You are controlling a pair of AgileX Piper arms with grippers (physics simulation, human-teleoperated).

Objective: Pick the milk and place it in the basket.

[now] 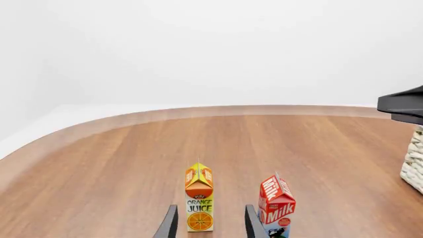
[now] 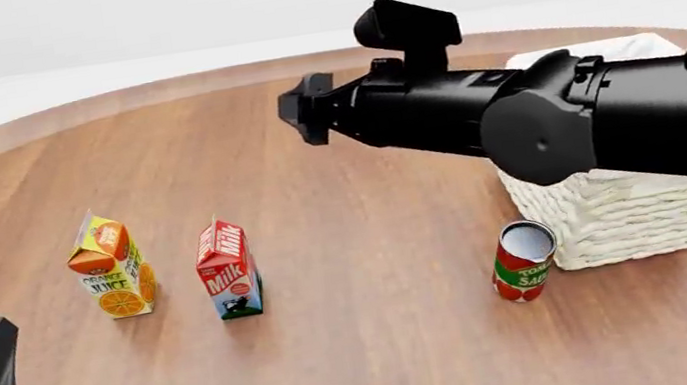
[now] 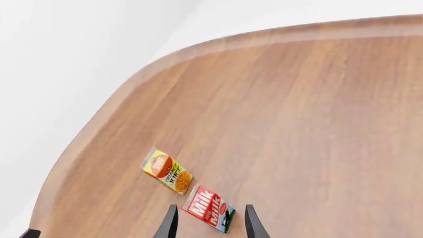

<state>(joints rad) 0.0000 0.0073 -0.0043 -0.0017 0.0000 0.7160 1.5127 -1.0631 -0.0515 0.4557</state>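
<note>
Approach step: right gripper (image 3: 206, 224) open, empty, high above the tabletop (image 2: 370, 280), aimed at upright milk (image 2: 228, 268) near-left, beside orange juice (image 2: 112, 278). Basket (image 2: 615, 205) right. Next: descend, straddle carton.

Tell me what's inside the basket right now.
Only the basket wicker wall and a strip of white liner show in the front view; the right arm covers its opening, so the inside cannot be seen. The milk stands on the table.

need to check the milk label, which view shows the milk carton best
The front view: the milk stands whole and unobstructed on the table. The left wrist view cuts off its base at the frame edge; the right wrist view shows it small, from above.
</note>
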